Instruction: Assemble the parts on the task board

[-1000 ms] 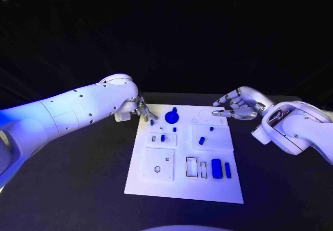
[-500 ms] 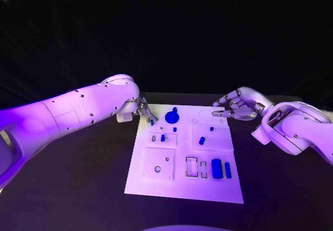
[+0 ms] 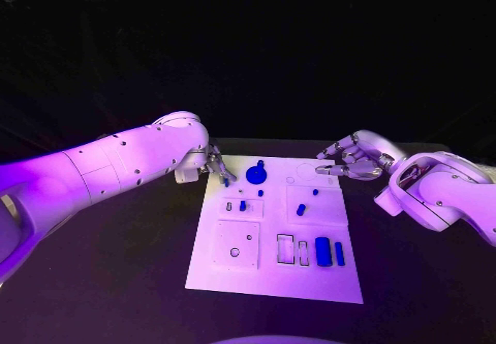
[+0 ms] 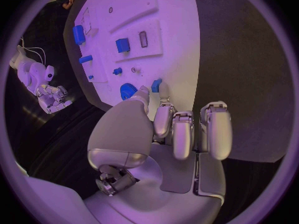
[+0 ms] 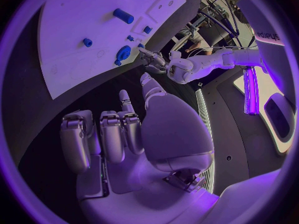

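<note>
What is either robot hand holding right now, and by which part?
Nothing. The left robot hand reaches toward a small blue part; the right robot hand is empty.

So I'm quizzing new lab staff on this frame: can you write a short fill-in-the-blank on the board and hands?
1. The task board is coloured ____.
2. The small parts on it are coloured ____.
3. The left hand is at the board's far ____ corner.
4. The right hand holds ____.

Missing words: white; blue; left; nothing
</note>
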`<state>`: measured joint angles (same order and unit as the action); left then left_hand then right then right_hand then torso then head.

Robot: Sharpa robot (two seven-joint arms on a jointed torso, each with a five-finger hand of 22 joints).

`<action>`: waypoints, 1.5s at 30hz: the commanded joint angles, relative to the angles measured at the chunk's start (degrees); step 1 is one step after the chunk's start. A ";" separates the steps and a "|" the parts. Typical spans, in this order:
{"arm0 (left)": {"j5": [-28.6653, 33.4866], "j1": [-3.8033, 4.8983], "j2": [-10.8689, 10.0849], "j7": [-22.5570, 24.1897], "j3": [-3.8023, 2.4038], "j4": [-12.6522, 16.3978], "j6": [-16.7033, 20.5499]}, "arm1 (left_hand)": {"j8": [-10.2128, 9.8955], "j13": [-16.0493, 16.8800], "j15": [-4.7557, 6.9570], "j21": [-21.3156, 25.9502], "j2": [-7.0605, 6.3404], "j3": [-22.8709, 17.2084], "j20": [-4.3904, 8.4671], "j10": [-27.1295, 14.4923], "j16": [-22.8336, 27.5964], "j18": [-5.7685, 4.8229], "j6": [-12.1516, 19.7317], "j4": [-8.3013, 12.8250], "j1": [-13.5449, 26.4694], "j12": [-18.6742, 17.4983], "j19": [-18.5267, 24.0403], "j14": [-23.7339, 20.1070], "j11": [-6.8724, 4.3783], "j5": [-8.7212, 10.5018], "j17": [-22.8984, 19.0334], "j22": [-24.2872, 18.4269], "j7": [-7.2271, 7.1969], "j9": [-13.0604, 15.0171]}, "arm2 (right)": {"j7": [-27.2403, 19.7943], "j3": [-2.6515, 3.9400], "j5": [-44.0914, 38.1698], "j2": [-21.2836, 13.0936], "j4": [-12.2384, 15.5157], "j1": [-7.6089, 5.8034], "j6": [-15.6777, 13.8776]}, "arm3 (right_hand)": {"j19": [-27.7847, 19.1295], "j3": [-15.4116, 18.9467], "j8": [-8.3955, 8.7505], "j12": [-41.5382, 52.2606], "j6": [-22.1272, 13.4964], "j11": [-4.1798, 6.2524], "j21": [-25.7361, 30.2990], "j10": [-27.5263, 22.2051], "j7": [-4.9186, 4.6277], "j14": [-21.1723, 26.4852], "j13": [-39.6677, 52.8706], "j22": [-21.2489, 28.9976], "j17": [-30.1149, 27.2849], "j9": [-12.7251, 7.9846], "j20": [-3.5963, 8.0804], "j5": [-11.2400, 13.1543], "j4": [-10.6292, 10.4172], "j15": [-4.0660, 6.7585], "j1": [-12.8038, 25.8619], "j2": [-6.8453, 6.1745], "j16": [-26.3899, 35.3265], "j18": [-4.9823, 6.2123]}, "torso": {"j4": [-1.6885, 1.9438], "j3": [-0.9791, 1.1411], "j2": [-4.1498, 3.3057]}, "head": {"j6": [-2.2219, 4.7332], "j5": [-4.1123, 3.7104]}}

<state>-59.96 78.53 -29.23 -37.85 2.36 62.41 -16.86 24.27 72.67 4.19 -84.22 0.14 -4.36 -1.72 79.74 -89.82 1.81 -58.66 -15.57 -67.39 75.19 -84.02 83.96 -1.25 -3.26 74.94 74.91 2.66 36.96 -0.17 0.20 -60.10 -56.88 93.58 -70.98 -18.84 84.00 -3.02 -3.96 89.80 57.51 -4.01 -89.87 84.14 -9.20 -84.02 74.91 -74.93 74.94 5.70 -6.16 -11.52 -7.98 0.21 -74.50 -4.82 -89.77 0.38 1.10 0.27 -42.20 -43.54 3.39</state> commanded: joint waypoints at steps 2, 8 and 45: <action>0.44 0.00 0.05 0.30 -0.01 -0.03 -0.75 | 0.38 0.02 0.44 -0.21 0.23 -0.44 0.02 0.21 -0.18 0.21 0.04 -0.11 -0.63 0.33 -2.17 6.04 -0.14 -0.22 15.06 7.29 -0.09 0.02 | -0.23 0.00 -0.44 0.05 -0.01 0.05 0.84 | 6.00 0.27 -0.12 0.13 -0.06 -0.16 -0.13 5.81 0.33 -5.98 15.05 -15.07 15.06 0.09 -0.03 -0.17 -0.01 -0.31 -0.25 0.45 -0.23 -0.38 | 0.01 0.01 -0.01 | -0.07 -0.02; 0.45 0.00 -0.10 0.13 -0.01 -0.12 -0.91 | 0.57 0.00 0.46 -0.19 0.35 -0.63 0.03 0.20 -0.18 0.22 -0.14 -0.03 -0.97 0.32 -2.16 6.04 -0.20 -0.23 15.06 7.29 -0.19 0.12 | -0.22 0.00 -0.44 0.03 -0.02 0.05 0.88 | 6.00 0.27 -0.12 0.13 -0.06 -0.16 -0.13 5.81 0.33 -5.98 15.05 -15.07 15.06 0.09 -0.03 -0.17 -0.01 -0.31 -0.25 0.45 -0.23 -0.38 | 0.00 0.01 -0.03 | -0.25 -0.08; 4.32 -0.03 -9.24 4.12 -0.13 13.48 7.68 | 2.97 -1.04 0.44 0.14 -5.94 -31.85 0.13 0.01 -0.18 0.26 2.53 10.66 -5.27 -0.63 -2.11 6.04 -0.27 -0.17 15.06 7.48 -0.07 2.56 | -0.25 0.00 -0.12 0.09 -0.43 0.07 0.96 | 6.00 0.41 -0.13 0.12 -0.04 -0.15 -0.13 5.81 0.33 -5.98 15.05 -15.07 15.06 0.12 -0.02 -0.22 -0.09 -0.29 -0.36 0.72 -0.23 -0.38 | 0.07 0.01 0.03 | -0.50 -0.13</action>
<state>-56.45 78.51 -38.07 -35.60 2.27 74.67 -12.78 27.03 71.71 5.03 -84.22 -5.58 -29.46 -1.31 79.23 -89.82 1.81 -56.18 -11.34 -72.83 74.34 -84.03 83.99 -1.51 -3.41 74.92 74.94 2.85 39.43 -0.18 0.20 -60.02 -56.80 93.15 -70.95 -18.62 84.00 -3.01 -3.96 89.80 57.51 -4.01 -89.87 84.14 -9.20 -84.02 74.91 -74.90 74.91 5.74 -6.16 -11.52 -7.99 0.21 -74.80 -4.52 -89.77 0.38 1.13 0.35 -42.17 -44.14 3.21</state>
